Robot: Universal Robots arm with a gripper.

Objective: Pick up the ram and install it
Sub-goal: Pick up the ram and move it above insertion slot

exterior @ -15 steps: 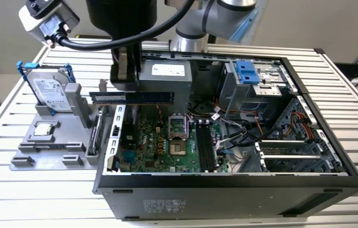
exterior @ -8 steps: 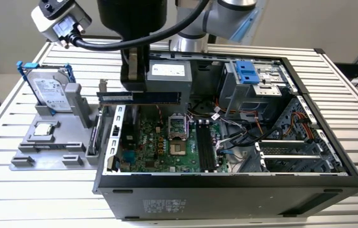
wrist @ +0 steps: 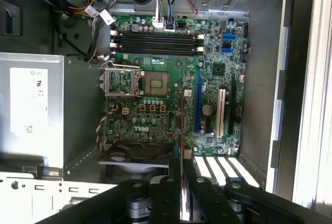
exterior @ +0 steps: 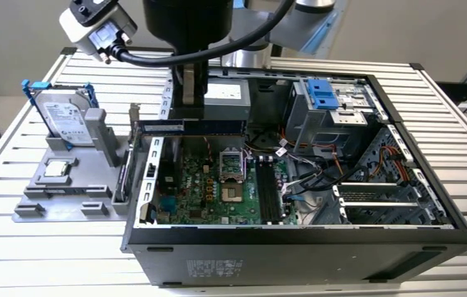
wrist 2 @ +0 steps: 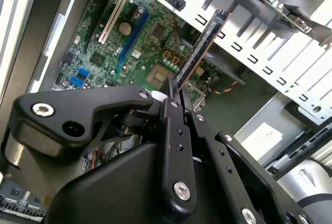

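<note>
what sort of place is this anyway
Likely a robotics lab bench for computer assembly: an open computer case sits on a slatted metal table, a grey stand beside it holds a hard drive, and the arm's hand grips the ram.

In the exterior view the arm (exterior: 188,25) is cut off by the picture's upper edge. The gripper (exterior: 191,111) covers the middle of the ram (exterior: 217,127), so the clamped stretch is hidden there. The ram's chips and label are too small to make out. The lower part of the hard drive (exterior: 62,120) is sunk out of sight in its grey stand (exterior: 93,185).

In the second wrist view the near end of the ram (wrist 2: 201,45) vanishes between the fingers (wrist 2: 174,130); how deep it sits cannot be told.

In the first wrist view the ram (wrist: 181,125) appears edge-on, perhaps just a thin dark line, with its faces unseen. The gripper (wrist: 181,164) is cut off by the picture's edge.
</note>
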